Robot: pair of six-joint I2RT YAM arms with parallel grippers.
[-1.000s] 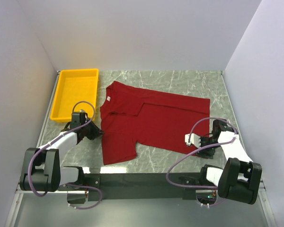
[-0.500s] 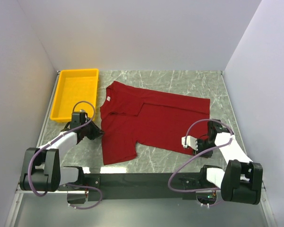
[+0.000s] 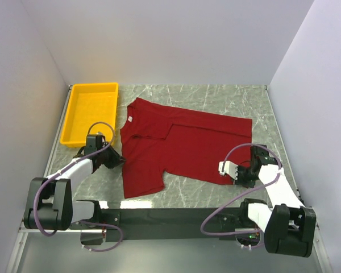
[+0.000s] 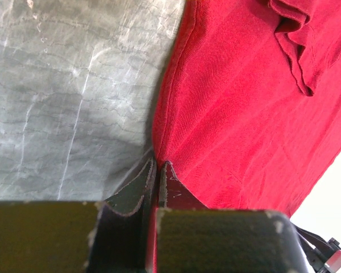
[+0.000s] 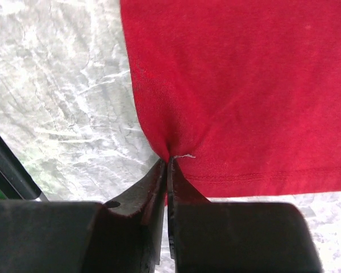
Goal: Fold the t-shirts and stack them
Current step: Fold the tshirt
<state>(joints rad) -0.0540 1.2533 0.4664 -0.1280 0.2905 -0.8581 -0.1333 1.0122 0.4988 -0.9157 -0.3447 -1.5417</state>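
Left gripper (image 4: 158,169): jaws clamped on side edge of t-shirt (image 3: 184,142), spread on table (image 3: 227,99). Cloth looks light, limp — expect sag, drag w/ lift; grip at edges/corners. Right gripper (image 5: 167,164): jaws pinched shut on hem corner.

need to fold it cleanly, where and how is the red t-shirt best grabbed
Pinch the t-shirt at its edges, coming in low from outside: it lies flat on the table, so only edges offer cloth to nip. The right gripper is shut on the near hem corner, the left gripper on the opposite side edge; holds that far apart should keep it taut.
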